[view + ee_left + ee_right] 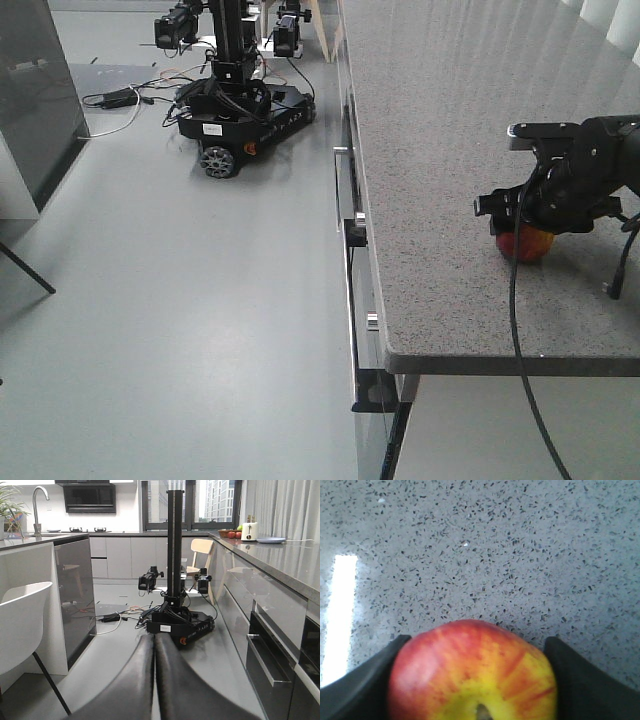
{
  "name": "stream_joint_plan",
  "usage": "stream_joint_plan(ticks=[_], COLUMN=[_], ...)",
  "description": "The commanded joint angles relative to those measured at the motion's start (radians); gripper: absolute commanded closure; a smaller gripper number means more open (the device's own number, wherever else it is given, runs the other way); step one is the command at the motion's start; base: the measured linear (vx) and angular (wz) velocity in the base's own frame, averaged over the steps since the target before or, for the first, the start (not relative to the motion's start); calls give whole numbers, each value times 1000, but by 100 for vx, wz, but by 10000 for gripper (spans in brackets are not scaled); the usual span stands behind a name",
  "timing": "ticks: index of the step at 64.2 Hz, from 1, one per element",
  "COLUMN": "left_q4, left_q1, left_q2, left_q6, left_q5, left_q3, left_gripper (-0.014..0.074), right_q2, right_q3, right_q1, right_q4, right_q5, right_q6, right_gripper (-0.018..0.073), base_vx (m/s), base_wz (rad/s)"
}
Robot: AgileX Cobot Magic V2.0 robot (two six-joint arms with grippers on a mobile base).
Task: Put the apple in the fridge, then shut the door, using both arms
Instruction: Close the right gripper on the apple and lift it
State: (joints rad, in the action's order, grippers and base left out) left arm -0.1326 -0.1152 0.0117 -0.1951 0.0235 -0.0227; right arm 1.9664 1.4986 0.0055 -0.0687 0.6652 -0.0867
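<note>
black on red: clamped the right gripper (476, 641) onto the fist-sized round red apple with yellow patches (470, 680), with a dark finger (350, 692) tight against each flank and the stem end toward the wrist camera. rested the apple on the speckled grey stone countertop (495, 555), well in from the drawer-side edge by the front view. could not gauge the force of the squeeze; looked like contact on both sides. found no fridge and no door in any view, so judged the task barely begun, with the pick-up as the step in hand. called for a firm, unbruising squeeze at the widest part, then a straight lift before any swing, to avoid rolling the fruit out from between the pads. held the left gripper (154, 639) pressed together on nothing, aimed over the pale grey kitchen floor (107, 645) toward a black wheeled robot base with a tall mast (175, 621). wanted that arm free for the door afterwards.
</note>
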Motion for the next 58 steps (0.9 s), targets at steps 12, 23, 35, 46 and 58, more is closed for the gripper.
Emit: stream_joint_plan(ticks=[12, 23, 35, 46, 58], left_q4=[0, 0, 0, 0, 0], left_q1=[6, 6, 6, 6, 6], left_q2=[6, 6, 6, 6, 6], left_q6=[0, 0, 0, 0, 0], left_q5=[-75, -75, -75, -75, -75], left_q3=[-28, -28, -28, -28, -28], left_gripper=[601, 601, 601, 601, 601], right_q2=[-125, -257, -461, -615, -715], right_q3=[35, 36, 36, 36, 35], right_q1=[-5, -5, -4, -4, -4], right_q4=[-13, -11, 2, 2, 2], right_q5=[-37, -33, -16, -16, -16], right_q6=[0, 1, 2, 2, 2], right_gripper=[393, 558, 568, 568, 568], base_vx=[0, 0, 0, 0, 0], base_wz=[0, 0, 0, 0, 0])
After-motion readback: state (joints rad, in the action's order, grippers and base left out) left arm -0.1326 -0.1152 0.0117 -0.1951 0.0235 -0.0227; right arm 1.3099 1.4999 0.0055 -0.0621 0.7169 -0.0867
